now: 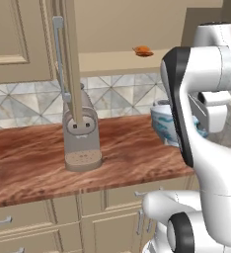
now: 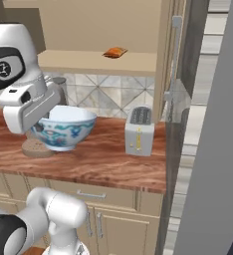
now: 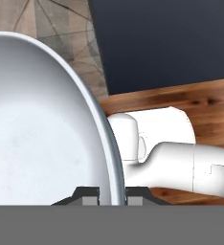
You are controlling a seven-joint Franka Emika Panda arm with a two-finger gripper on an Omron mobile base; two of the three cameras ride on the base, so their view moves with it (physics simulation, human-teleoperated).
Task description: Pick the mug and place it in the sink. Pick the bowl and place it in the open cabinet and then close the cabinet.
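My gripper [image 3: 112, 195] pinches the rim of the white bowl [image 2: 63, 128], one finger inside and one outside, in the air in front of the wooden counter [image 2: 103, 159]. The open cabinet [image 2: 96, 62] at my one o'clock awaits; shelving and closing remain.

The cabinet [image 1: 19, 44] door stands open, edge-on, with its silver bar handle [image 1: 58, 54] visible. A grey coffee machine [image 1: 81, 136] sits on the wooden counter [image 1: 28, 163]. The bowl [image 1: 163, 123] is partly hidden behind the arm.
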